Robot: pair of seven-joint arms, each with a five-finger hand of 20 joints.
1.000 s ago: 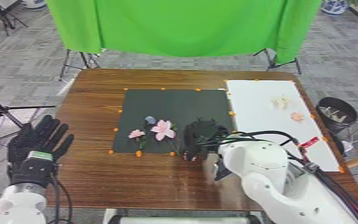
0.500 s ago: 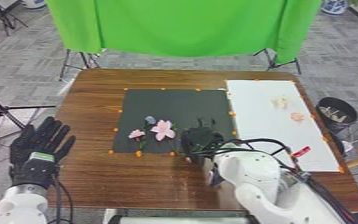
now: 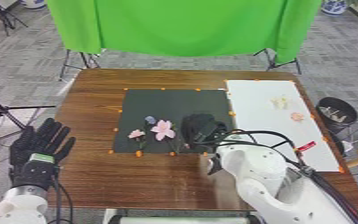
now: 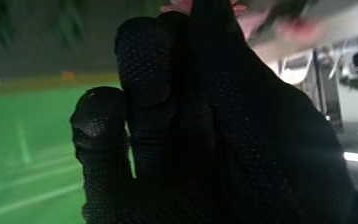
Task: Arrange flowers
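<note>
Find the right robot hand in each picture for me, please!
Head view: the right robot hand is over the right part of the black mat, beside the pink flowers.
Right wrist view: the right robot hand is big and close up, with pink petals just past it.
Shared landmark: the green cloth, hanging beyond the table in the head view and behind the hand in the wrist view.

Left of the dark mat point(image 3: 171, 102) is a white left arm point(image 3: 22, 204) with thin black cables and a black-gloved left hand point(image 3: 42, 145) bearing a green-white label point(image 3: 41, 158); nearer than and right of the mat, a rounded white right arm point(image 3: 269, 182) with looping black cables point(image 3: 320, 181) and dotted black glove fabric point(image 4: 229, 135).
</note>
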